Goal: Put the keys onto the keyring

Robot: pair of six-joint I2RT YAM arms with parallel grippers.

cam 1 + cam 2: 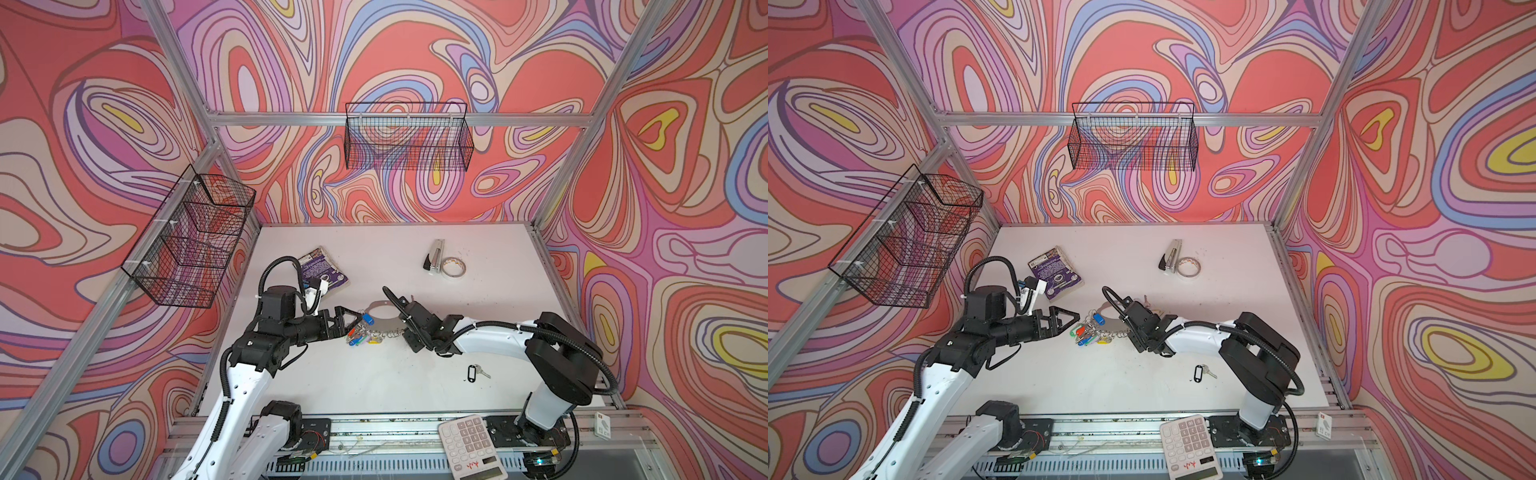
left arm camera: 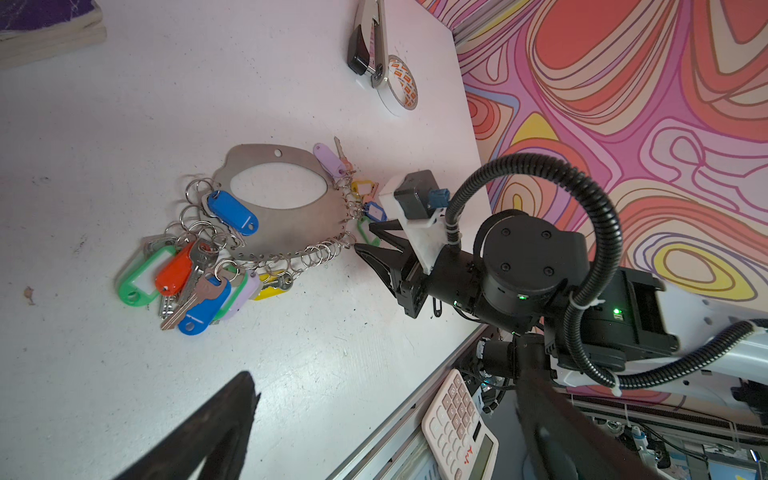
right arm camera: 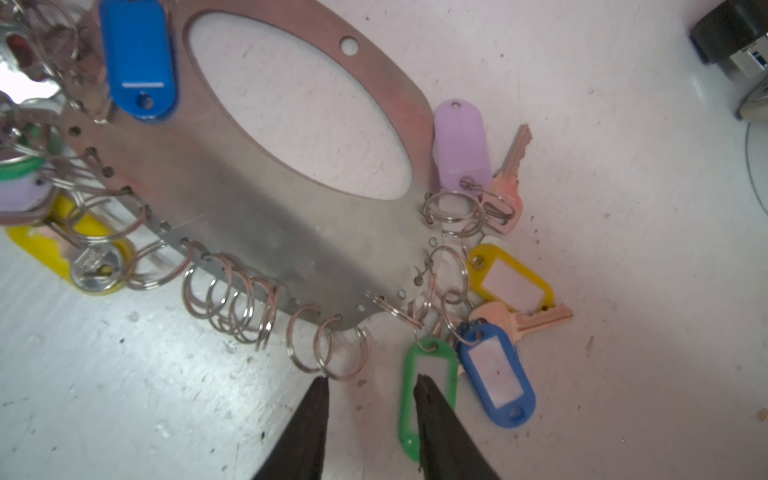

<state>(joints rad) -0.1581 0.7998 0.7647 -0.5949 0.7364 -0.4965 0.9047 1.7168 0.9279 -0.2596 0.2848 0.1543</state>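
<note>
The keys (image 1: 475,371), a small silver key on a black-rimmed tag, lie alone on the white table near the right arm's base, also seen in a top view (image 1: 1201,372). The keyring (image 2: 299,228) is a flat grey oval plate edged with small rings and colour-tagged keys; it lies mid-table (image 1: 384,323). My left gripper (image 1: 353,322) hovers open at its left end, with nothing between its fingers (image 2: 224,428). My right gripper (image 3: 372,380) sits at the plate's right end, its jaws a little apart and empty. One fingertip is beside a bare ring, the other over a green tag (image 3: 430,365).
A purple book (image 1: 322,270) lies behind the left arm. A stapler (image 1: 435,255) and a tape roll (image 1: 453,267) sit at the back right. A calculator (image 1: 471,446) rests on the front rail. Wire baskets (image 1: 409,141) hang on the walls.
</note>
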